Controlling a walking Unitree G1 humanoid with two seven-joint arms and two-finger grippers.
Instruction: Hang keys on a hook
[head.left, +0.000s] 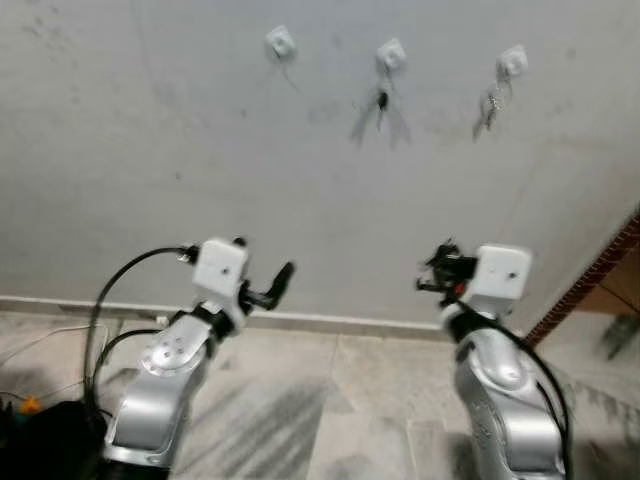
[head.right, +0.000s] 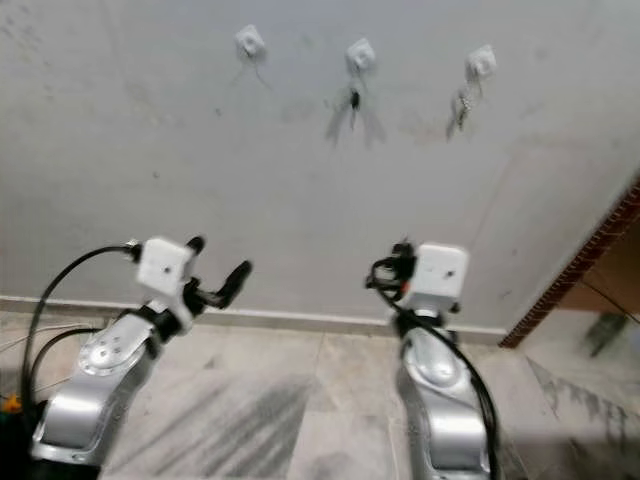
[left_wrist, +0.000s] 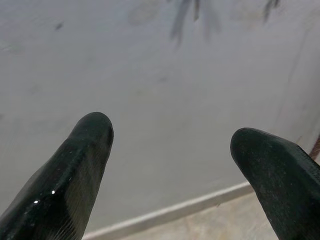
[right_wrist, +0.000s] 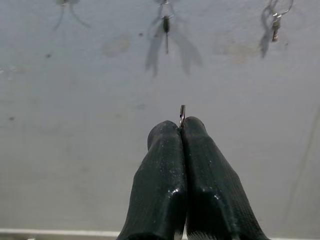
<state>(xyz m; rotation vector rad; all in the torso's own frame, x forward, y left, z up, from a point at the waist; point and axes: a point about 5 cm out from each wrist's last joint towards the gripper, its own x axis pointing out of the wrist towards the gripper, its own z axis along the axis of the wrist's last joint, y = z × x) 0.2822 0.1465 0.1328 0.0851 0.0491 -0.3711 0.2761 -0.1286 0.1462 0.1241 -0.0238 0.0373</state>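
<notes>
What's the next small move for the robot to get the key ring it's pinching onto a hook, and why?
Probably raise the right gripper up and leftward toward the left hook. Its fingers are shut on a thin key ring, well below the hooks. The middle hook and right hook each already carry keys; the left one looks bare. The left gripper is open and idle.

Above and ahead of your jaws, the grey wall (head.left: 150, 150) is carrying three white hooks (head.left: 391, 55); keys (head.left: 381, 103) are hanging from the middle and right ones, the left staying bare.
</notes>
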